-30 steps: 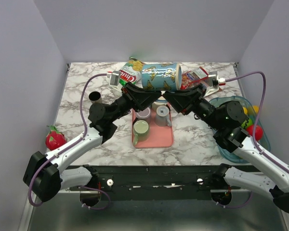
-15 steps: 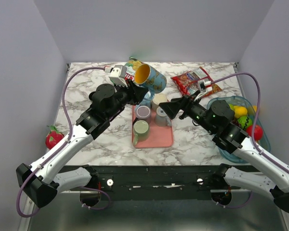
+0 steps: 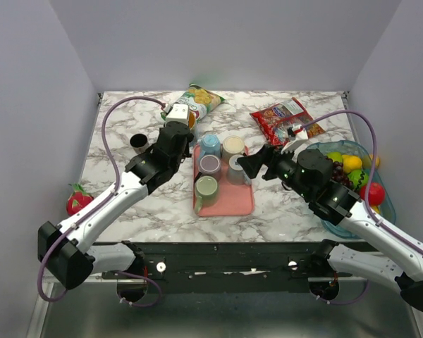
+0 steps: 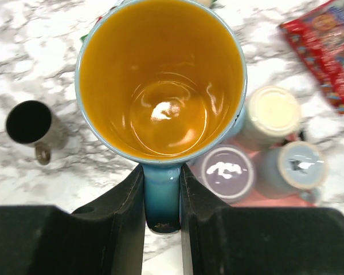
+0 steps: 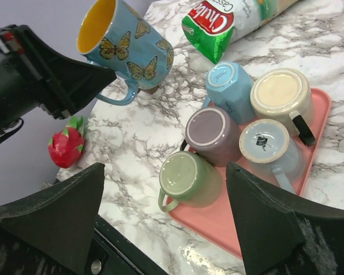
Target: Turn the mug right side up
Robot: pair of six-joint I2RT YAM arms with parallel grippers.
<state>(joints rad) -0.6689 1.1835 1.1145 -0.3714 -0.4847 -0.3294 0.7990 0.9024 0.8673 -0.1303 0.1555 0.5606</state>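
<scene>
- Butterfly mug (image 5: 126, 48): mouth up, tilted, orange inside. Sits over the marble table (image 3: 127, 204), off the pink tray (image 5: 315, 149), at the tray's 10 o'clock in top view.
- L gripper (image 4: 161, 189): jaws narrow, pinching the mug's blue handle. Its wrist hides most of the mug from above.
- Tray: 5 cups bottoms-up, packed close: teal cup (image 5: 232, 86), cream cup (image 5: 281, 94), purple cup (image 5: 212, 134), grey-blue cup (image 5: 266, 143), green cup (image 5: 186, 177).
- R gripper (image 3: 250, 163): jaws wide, nothing in them, at the tray's 3 o'clock edge.
- Chips bag (image 5: 229, 23) at the mug's 1 o'clock, black cup (image 4: 28, 121) at 8.
- Red snack pkt (image 3: 285, 116) and fruit bowl (image 3: 324, 218) are close together, on the R side.
</scene>
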